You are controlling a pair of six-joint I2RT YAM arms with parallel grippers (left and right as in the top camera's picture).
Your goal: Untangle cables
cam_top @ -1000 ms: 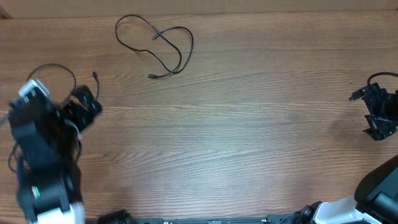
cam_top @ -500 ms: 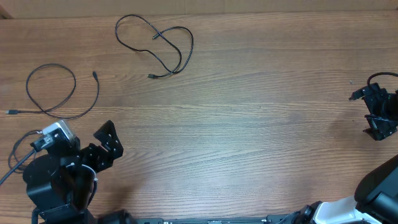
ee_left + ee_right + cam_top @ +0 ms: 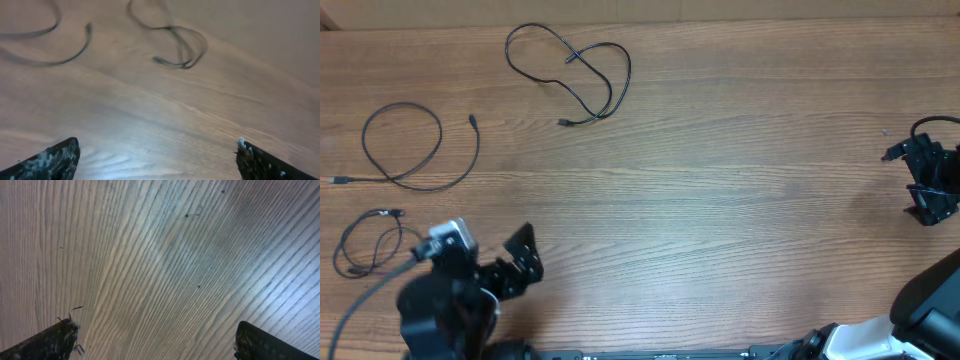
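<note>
Three thin black cables lie apart on the wooden table. One loose double loop (image 3: 576, 57) is at the back, one round loop (image 3: 440, 138) is at the left, and a small coil (image 3: 380, 213) is at the near left. My left gripper (image 3: 525, 260) is open near the front edge, right of the small coil, with nothing in it. In the left wrist view my left gripper (image 3: 157, 160) is over bare wood, with the back cable (image 3: 180, 45) and the round loop (image 3: 75, 52) blurred ahead. My right gripper (image 3: 914, 190) is open and empty at the far right, and the right wrist view shows it (image 3: 157, 340) over bare wood.
The table's back edge (image 3: 720, 20) runs along the top of the overhead view. The left arm's body (image 3: 435, 310) and its own wire sit just right of the small coil. The right arm's base (image 3: 920, 310) fills the near right corner.
My left arm has drawn back from the left side toward the near edge, uncovering the round loop and then the small coil. The right arm has not moved.
</note>
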